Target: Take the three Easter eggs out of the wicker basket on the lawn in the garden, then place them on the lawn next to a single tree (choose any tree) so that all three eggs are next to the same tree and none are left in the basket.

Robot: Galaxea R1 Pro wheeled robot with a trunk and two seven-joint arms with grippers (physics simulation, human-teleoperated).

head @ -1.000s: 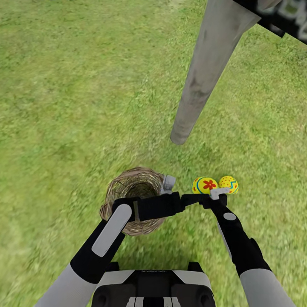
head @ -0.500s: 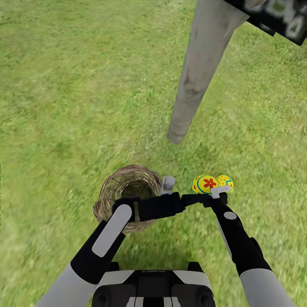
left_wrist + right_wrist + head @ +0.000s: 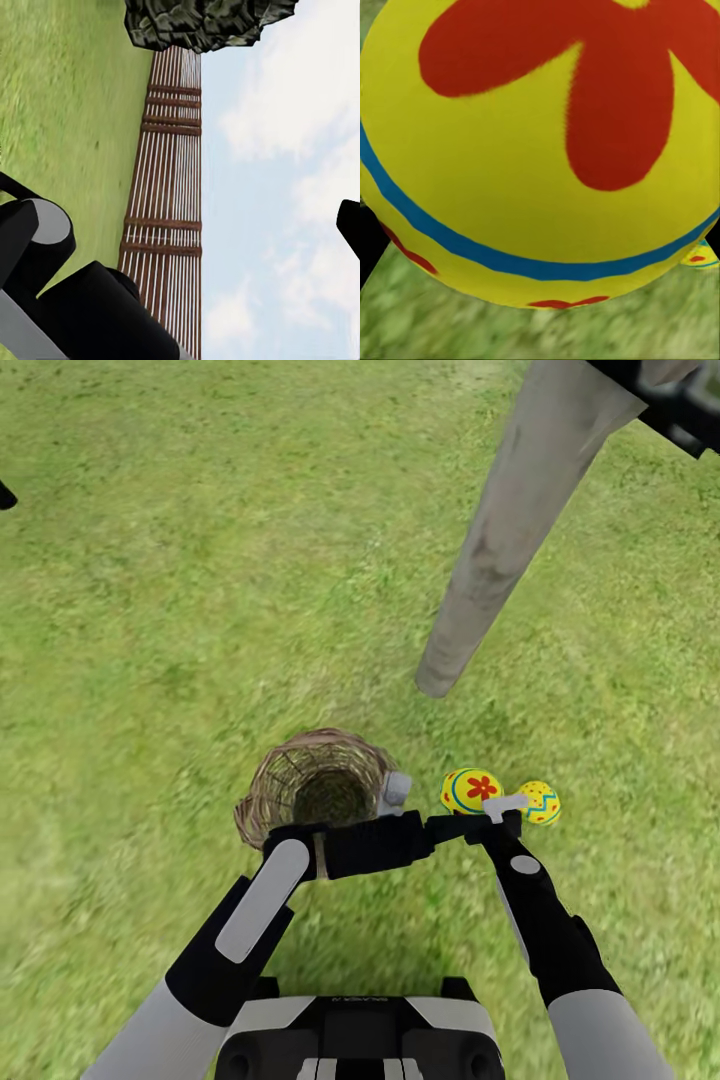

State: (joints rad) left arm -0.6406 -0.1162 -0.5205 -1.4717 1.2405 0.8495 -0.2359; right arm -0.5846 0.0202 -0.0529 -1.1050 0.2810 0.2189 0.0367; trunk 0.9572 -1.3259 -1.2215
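R gripper [image 3: 487, 812] clamping flower egg [image 3: 471, 790], carrying it low over lawn [image 3: 150, 610]; 2nd egg [image 3: 540, 802] lying beside, now slightly further apart. Basket [image 3: 315, 790] looking empty. Trunk [image 3: 500, 540] near. L gripper [image 3: 395, 790]: state unclear.

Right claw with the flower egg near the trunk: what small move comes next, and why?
Probably lower the right claw and release the yellow red-flower egg onto the green lawn. It sits beside the yellow zigzag egg, near the pale grey trunk, outside the brown wicker basket.

Two yellow eggs [image 3: 472, 790] [image 3: 541, 801], one on lawn [image 3: 150, 610], one held just above — beside wicker basket [image 3: 315, 788], near tree [image 3: 520, 520]
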